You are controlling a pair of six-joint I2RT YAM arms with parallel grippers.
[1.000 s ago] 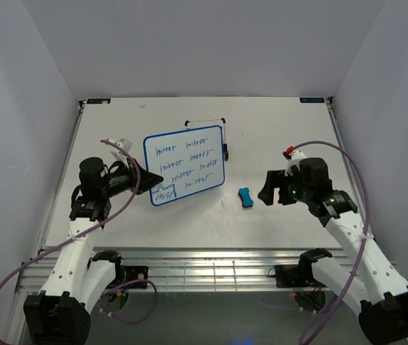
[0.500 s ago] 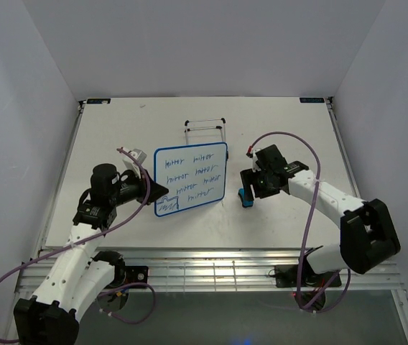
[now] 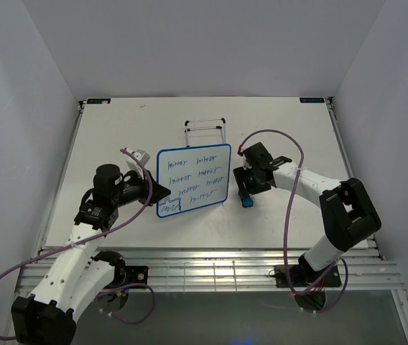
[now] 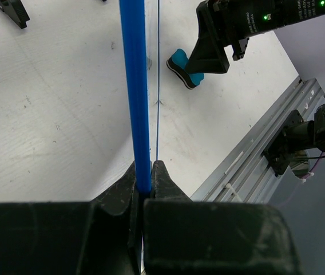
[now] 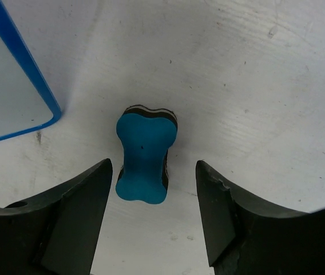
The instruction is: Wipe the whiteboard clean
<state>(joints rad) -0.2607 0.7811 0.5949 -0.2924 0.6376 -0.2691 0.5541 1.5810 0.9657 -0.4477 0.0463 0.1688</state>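
Observation:
The whiteboard, white with a blue frame and several lines of blue handwriting, is held tilted up at the table's middle. My left gripper is shut on its lower left edge; the left wrist view shows the blue frame edge-on, clamped between the jaws. The blue bone-shaped eraser lies on the table right of the board. My right gripper is open just above it; in the right wrist view the eraser sits between the spread fingers, nearer the left one, untouched.
A thin silver-white stand with black corners stands behind the board. The board's lower corner lies just left of the eraser. A metal rail runs along the table's near edge. White walls enclose the table.
My right arm has swung left across the table and come down over the eraser. My left gripper has shifted the board slightly right.

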